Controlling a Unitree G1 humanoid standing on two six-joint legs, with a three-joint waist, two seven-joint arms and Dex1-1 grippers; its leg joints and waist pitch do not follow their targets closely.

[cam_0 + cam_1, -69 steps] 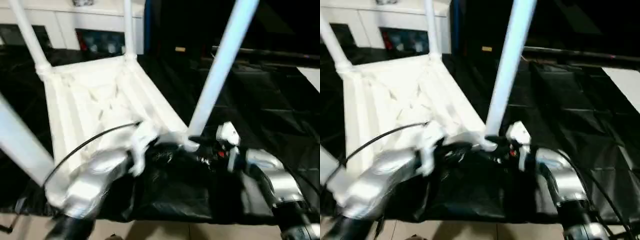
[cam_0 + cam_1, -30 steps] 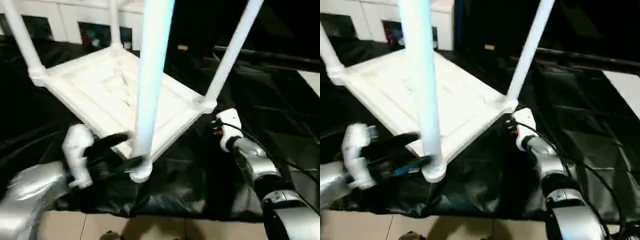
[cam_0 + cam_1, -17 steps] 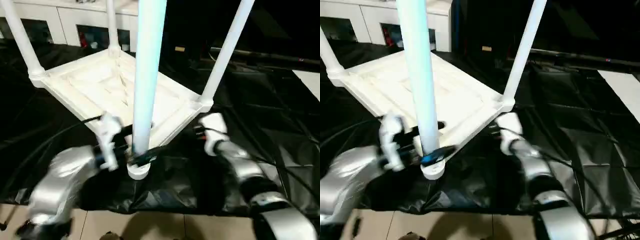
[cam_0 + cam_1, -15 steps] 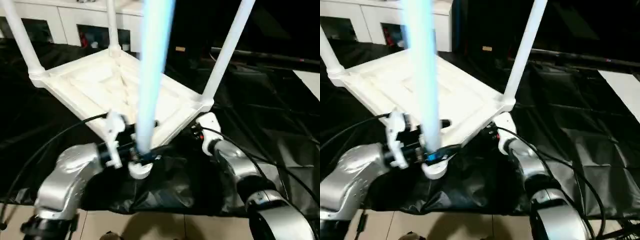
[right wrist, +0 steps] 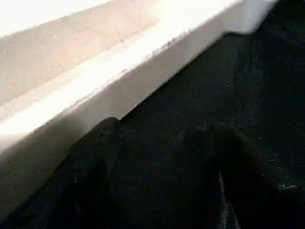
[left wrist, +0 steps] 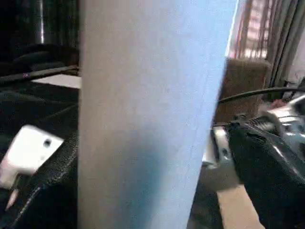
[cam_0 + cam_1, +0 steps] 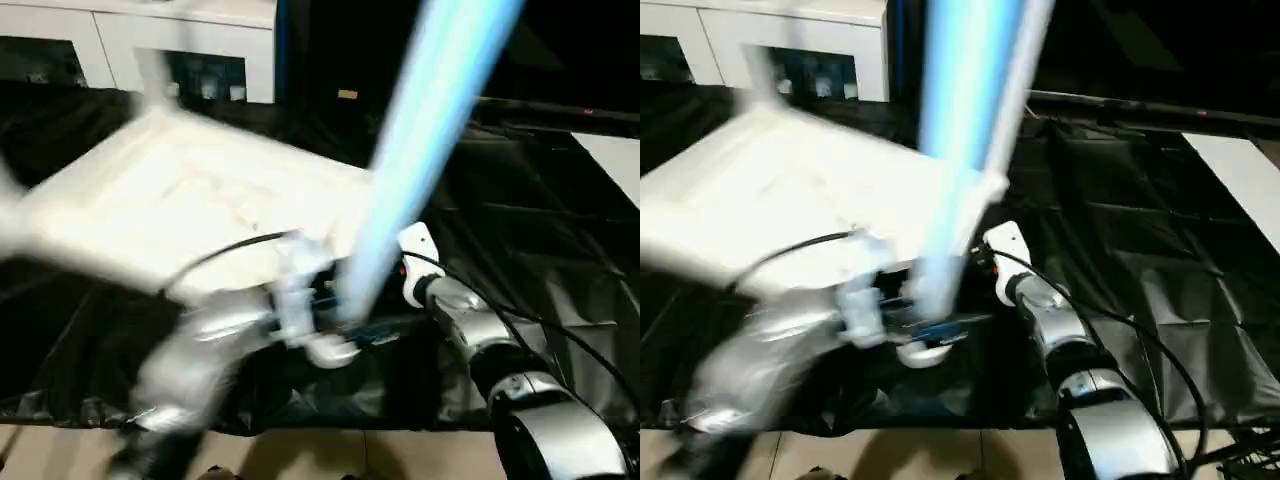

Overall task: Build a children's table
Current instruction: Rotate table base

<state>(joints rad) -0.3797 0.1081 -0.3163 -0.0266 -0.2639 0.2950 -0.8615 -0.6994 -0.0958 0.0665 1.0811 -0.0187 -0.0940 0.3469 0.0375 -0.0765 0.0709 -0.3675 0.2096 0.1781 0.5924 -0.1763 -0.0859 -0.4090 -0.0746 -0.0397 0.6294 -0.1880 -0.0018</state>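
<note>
The left gripper (image 7: 335, 325), jaws wide around the base of the near leg (image 7: 420, 140), sits at lower centre; the leg slants toward upper right, the table top (image 7: 190, 200) left, and the right gripper (image 5: 157, 167) stands open under its edge.

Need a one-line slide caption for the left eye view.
Left gripper at the base of a white table leg; upturned table top on black sheeting.
</note>
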